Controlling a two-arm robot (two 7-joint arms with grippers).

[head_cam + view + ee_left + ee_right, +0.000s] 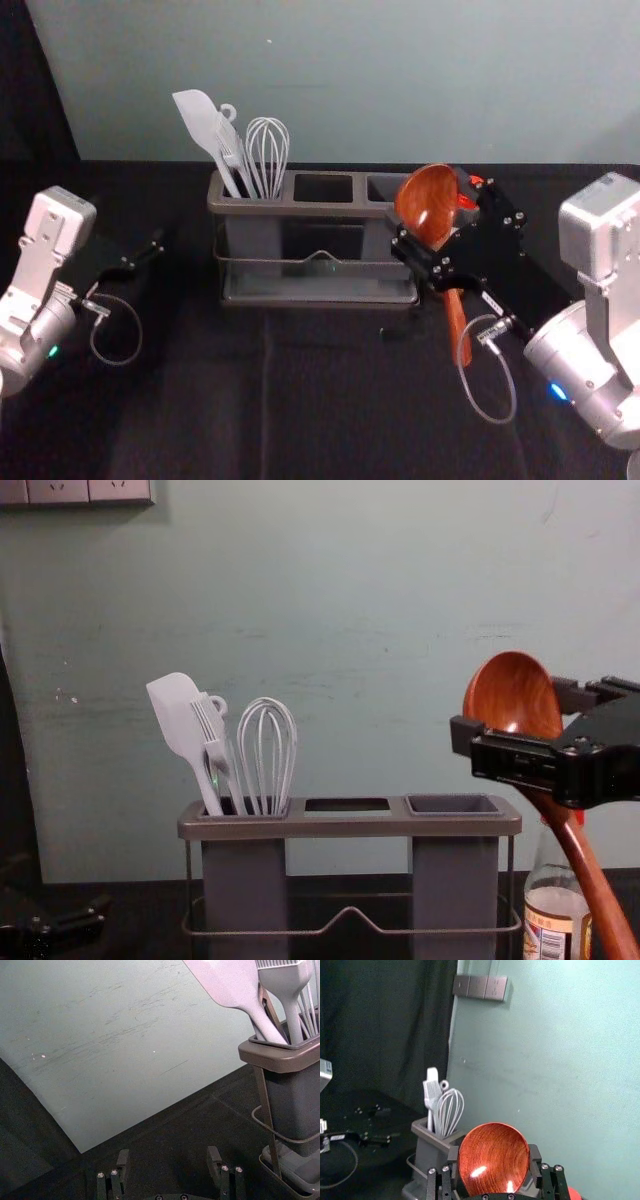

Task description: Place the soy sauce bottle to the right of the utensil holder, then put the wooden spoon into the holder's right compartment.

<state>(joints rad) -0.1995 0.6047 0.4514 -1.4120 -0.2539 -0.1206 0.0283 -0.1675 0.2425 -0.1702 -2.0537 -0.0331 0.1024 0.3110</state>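
Left gripper (167,1157) parked left, fingers apart. Utensil holder (350,826) x1: spatula (172,712) x1, brush (212,735) x1, whisk (265,788) x1 in left compartment (245,880). Right compartment (455,890) awaits spoon. Soy sauce bottle (552,926) x1 just right: placed, done. Wooden spoon (514,685) x1, grasped by right gripper (515,715): insertion left.

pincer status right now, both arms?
Left pincer: open, empty, left of the utensil holder.
Right pincer: closed on the wooden spoon at its bowl end, by the holder's right end.

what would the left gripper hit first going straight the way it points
From its wrist view, the left gripper would probably meet the wall, passing beside the utensil holder; depth is unclear.
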